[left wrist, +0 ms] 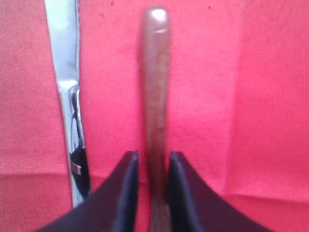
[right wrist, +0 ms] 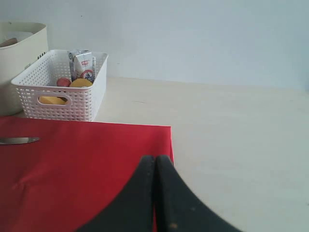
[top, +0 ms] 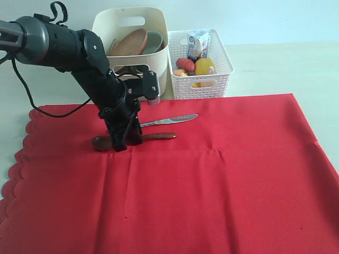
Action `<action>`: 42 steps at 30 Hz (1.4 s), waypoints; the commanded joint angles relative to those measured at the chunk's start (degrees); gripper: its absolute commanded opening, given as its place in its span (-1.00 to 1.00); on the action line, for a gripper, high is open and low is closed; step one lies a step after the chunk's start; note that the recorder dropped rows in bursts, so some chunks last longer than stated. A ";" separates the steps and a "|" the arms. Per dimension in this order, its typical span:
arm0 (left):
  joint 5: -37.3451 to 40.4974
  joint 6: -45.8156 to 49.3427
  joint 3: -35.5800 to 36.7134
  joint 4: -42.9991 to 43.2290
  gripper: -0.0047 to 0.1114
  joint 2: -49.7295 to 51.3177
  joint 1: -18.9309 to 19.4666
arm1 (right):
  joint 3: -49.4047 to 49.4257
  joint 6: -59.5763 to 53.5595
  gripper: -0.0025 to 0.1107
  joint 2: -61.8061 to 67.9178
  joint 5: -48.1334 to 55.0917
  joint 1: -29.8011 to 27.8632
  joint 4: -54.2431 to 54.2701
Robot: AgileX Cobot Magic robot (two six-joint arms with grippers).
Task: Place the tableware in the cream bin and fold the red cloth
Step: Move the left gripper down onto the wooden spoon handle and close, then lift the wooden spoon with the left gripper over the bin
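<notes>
- The left pincer (left wrist: 153,155) is down on the red cloth (top: 222,185), on the camera side of the cream bin (top: 161,61). Its two dark fingers (left wrist: 126,188) straddle the handle of the dark spoon (top: 159,136).
- The gap around that handle is very slim, with a sliver of red showing on one side. We cannot tell whether the fingers already pinch the spoon or only flank it (the wrist picture is blurred this close).
- The spoon lies flat on the cloth, farther from the bin than the steel knife (top: 169,120). The knife lies roughly parallel to it, between spoon and bin.
- Inside the bin we see the round wooden plate (top: 130,43) leaning on edge, with the pale bowl (top: 154,39) behind it.
- A white lattice basket (top: 201,87) stands just beside the bin and holds a milk carton (top: 198,43) and toy food (top: 204,67).
- The right pincer (right wrist: 154,159) has its fingers pressed together on nothing. It hangs over the cloth's edge, well apart from the bin and to the right of the basket.
- The cloth is spread open over the pale surface (top: 275,69), and its far edge reaches the foot of the bin.
</notes>
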 commanded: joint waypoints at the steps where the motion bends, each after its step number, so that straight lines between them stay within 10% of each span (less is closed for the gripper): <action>1: 1.34 -0.37 0.14 0.32 -0.92 -0.10 -0.25 | 0.29 0.15 -0.96 -0.38 -0.50 -0.32 0.04; 23: 7.79 -9.13 0.14 4.66 -0.92 -17.90 -0.25 | 0.29 0.15 -0.96 -0.38 -0.51 -0.32 -0.06; 34: -12.31 -29.68 0.14 4.19 -0.92 -28.07 4.80 | 0.29 0.15 -0.96 -0.38 -0.51 -0.32 -0.06; 42: -24.68 -35.17 0.03 -16.53 -0.92 -25.45 12.61 | 0.29 0.15 -0.96 -0.38 -0.51 -0.32 -0.06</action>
